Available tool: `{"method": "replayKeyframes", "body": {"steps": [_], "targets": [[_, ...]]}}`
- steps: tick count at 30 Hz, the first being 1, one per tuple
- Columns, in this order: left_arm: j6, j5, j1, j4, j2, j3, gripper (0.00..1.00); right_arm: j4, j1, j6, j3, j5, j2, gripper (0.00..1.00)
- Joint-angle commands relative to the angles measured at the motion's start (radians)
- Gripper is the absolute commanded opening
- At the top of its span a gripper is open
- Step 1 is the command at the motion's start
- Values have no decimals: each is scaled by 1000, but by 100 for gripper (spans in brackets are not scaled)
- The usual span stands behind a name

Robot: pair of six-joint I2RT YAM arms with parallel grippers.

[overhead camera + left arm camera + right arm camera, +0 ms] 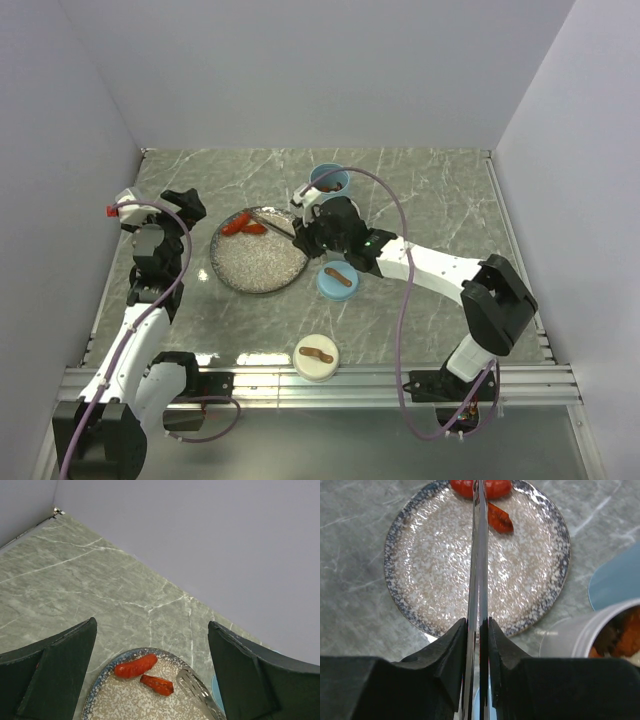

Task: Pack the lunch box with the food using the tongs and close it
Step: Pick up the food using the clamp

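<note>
My right gripper (478, 625) (305, 238) is shut on the tongs (479, 570) and presses their two metal arms nearly together. The tongs (272, 228) reach across the speckled plate (225, 270), and their tips end by a red sausage piece (492, 487) and a smaller red piece (499, 520) at the plate's far edge. The lunch box, a round pot (600, 635) (328, 180), stands open beside the plate with orange and brown food inside. My left gripper (151, 625) (155, 205) hangs open left of the plate, holding nothing, and looks onto the red sausage piece (135, 666) and the tongs' slotted tip (197, 690).
A blue round lid (338, 280) with a brown strip handle lies right of the plate, under my right arm. A white round lid (315, 357) with the same kind of handle lies near the front rail. Grey walls close in the table at the left, back and right.
</note>
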Motion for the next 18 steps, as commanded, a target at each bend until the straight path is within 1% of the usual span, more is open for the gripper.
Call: {"method": "replayKeyframes", "body": {"steps": [1, 5, 9, 11, 14, 18], "targets": [[-11, 1, 3, 44, -22, -7, 99, 13, -2, 36, -30, 69, -74, 20], [-11, 4, 3, 43, -27, -9, 99, -9, -2, 36, -34, 87, -110, 21], [-12, 3, 3, 38, -35, -10, 99, 0, -4, 30, -36, 81, -76, 28], [-14, 3, 3, 38, -39, -12, 100, 25, -4, 16, -48, 48, -61, 31], [-12, 6, 3, 38, -38, -10, 99, 60, -12, 9, -57, -3, -47, 38], [-12, 5, 3, 37, -32, -7, 99, 77, -24, -33, -60, -61, -31, 44]]}}
